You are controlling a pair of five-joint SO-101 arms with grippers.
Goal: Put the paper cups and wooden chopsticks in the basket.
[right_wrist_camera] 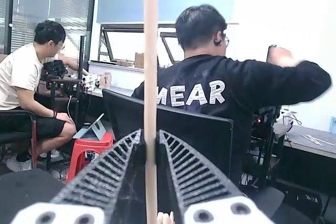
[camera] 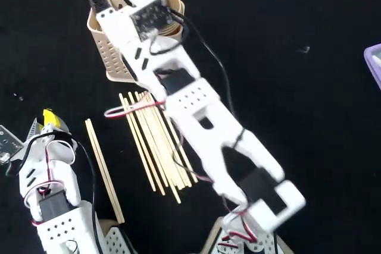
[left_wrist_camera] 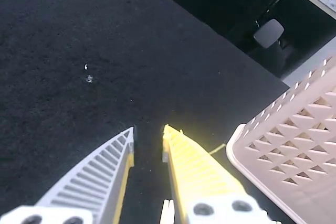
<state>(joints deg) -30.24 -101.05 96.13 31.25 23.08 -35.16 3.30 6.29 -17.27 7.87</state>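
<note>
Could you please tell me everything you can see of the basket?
The basket is cream, plastic-looking, with rounded corners and walls perforated by rows of small openings, triangular in the left wrist view. It stands open side up on the black table cover, on the far side, just beyond the loose chopsticks. The right arm lies across its top, hiding most of the inside; the right gripper holds one chopstick upright by its far rim.
</note>
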